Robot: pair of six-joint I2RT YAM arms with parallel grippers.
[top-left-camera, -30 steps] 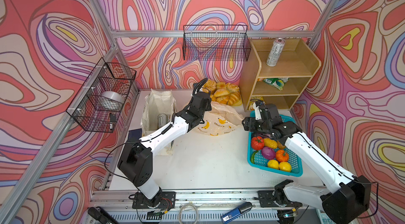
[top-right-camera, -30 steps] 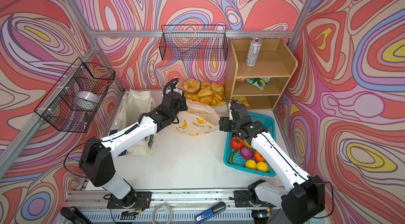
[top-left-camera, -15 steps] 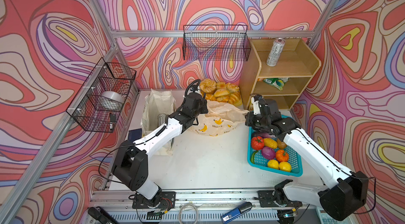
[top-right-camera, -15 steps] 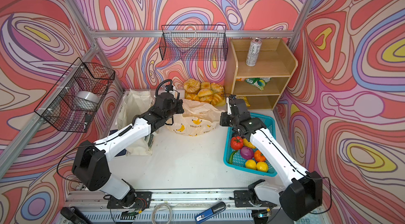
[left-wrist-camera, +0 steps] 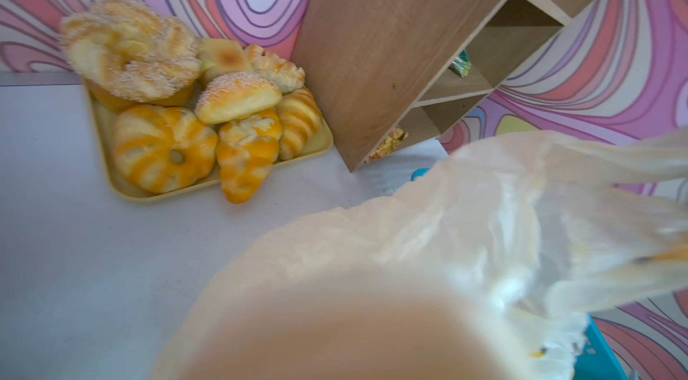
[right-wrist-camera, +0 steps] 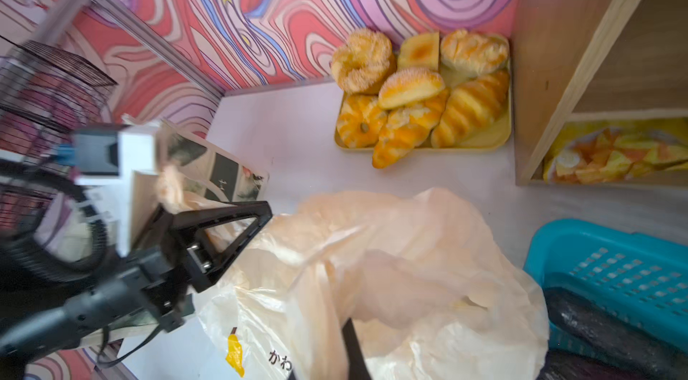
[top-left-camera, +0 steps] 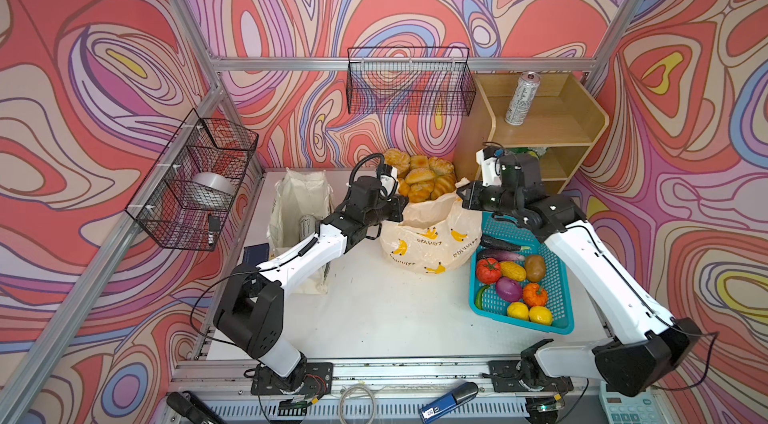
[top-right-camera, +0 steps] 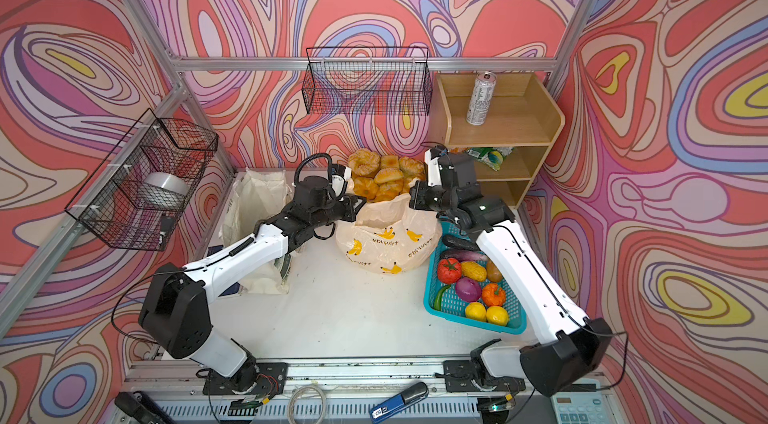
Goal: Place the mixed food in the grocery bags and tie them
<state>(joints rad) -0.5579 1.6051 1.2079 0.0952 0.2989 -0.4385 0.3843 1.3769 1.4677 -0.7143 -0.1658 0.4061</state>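
left gripper – pressed together, pinched the plastic bag at its left rim | right gripper – pressed together on the opposite rim, apparently pinching it | plastic bag stood on the tabletop between the 2, mouth stretched left-to-right | cucumber lay in the teal basket just beside it – right arm nearer

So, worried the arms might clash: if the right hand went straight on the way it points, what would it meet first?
Probably the raised plastic of the banana-print bag, whose rim the right hand grips. Just beyond, the left hand faces it across the bag's mouth; depth is unclear.
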